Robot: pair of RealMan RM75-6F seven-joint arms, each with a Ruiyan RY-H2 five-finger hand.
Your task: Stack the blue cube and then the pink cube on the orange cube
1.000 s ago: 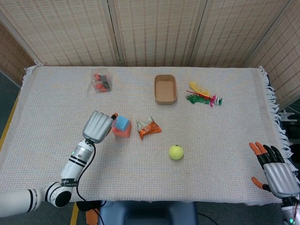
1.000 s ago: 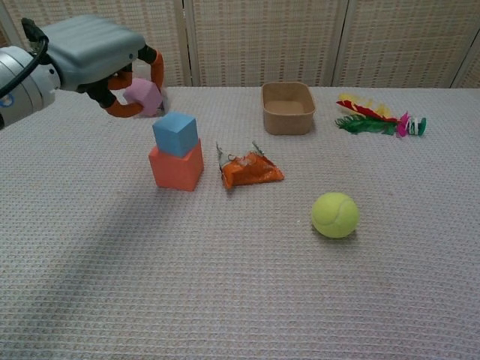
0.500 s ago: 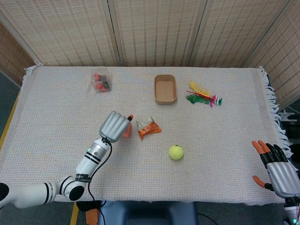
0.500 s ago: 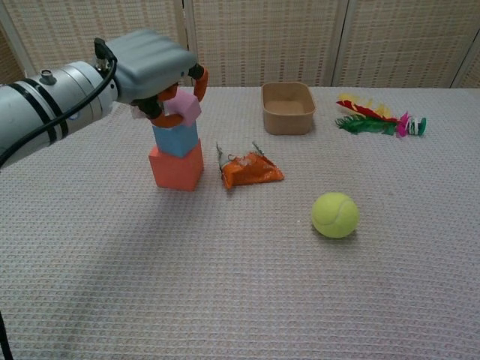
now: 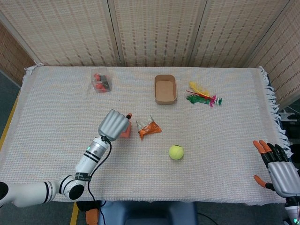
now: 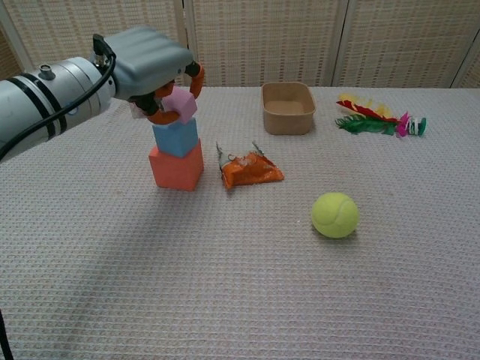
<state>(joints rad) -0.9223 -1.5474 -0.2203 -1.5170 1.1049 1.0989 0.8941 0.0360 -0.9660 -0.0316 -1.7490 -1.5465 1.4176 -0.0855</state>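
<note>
2 hands: left one busy at the stack, right one idle at the near right table edge.
Right hand (image 5: 277, 168): nearest the camera in the head view, fingers spread apart, holding nothing.
Tennis ball (image 6: 334, 214): alone on the woven cloth (image 6: 240, 300), near the front, right of the stack.
Orange wrapper (image 6: 250, 169): crumpled, just right of the stack, not touching it.
Orange cube (image 6: 176, 166): resting on the cloth as the base.
Blue cube (image 6: 176, 137): sitting on top of the orange cube.
Pink cube (image 6: 180, 104): tilted, pinched in the left hand directly over the blue cube; whether it touches the blue cube cannot be told.
Left hand (image 6: 154, 64): fingers curled around the pink cube from the side.
Brown tray (image 6: 287, 120): further back, right of centre.
Feather toy (image 6: 379, 120): far right, beside the tray.
Clear packet (image 5: 100, 81): far left at the back, red pieces inside.
</note>
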